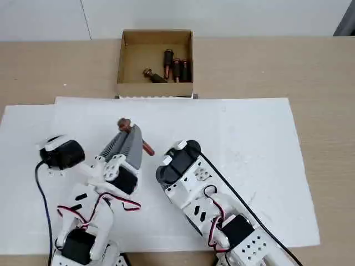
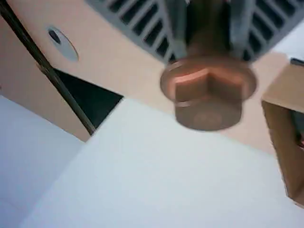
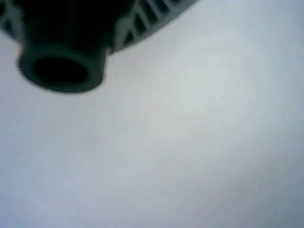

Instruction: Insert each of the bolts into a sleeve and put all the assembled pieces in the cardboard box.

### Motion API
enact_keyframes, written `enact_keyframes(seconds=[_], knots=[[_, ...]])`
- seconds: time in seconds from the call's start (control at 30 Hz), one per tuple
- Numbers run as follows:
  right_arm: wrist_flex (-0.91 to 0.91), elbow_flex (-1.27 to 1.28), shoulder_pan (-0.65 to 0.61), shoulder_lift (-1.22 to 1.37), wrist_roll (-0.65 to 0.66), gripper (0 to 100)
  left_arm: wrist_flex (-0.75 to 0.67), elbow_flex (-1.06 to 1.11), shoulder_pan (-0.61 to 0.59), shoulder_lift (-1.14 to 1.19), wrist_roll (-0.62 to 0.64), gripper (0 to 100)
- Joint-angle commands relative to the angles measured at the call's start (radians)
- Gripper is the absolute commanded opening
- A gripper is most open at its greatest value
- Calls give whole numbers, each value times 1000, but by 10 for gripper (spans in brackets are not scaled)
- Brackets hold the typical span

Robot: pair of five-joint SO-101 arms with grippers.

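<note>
My left gripper (image 1: pixel 128 133) is shut on a copper-coloured bolt (image 1: pixel 123 123) above the white paper. The bolt's hexagonal head (image 2: pixel 207 92) sticks out past the grey ribbed fingers (image 2: pixel 142 23), toward the cardboard box (image 1: pixel 155 88). The shaft end (image 1: pixel 148 148) pokes out on the other side. Beside it, my right arm (image 1: pixel 183 163) points down at the paper. Its gripper (image 3: pixel 61 33) is shut on a black sleeve (image 3: pixel 61 71), whose hollow end hangs just above the sheet. Inside the box lie several assembled pieces (image 1: pixel 176 67).
A large white paper sheet (image 1: pixel 233 166) covers the wooden table (image 1: pixel 310 66) under both arms. The box stands at the paper's far edge, and its wall (image 2: pixel 285 142) shows in the left wrist view. Open paper lies to the right of the arms.
</note>
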Motion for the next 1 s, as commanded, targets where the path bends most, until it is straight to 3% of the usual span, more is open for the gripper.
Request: enact_keyframes(seconds=[0.0,0.37,0.63,0.97], knots=[[-44,-29,-5,-10,17,4,0,-10,54,-15,8,5],[-81,-74,-7,-10,87,4,25,22,64,-15,5,5],[-81,-74,-8,-12,87,4,-98,87,-23,-15,3,5],[-148,-68,-8,-12,114,4,-109,134,-21,-17,9,5]])
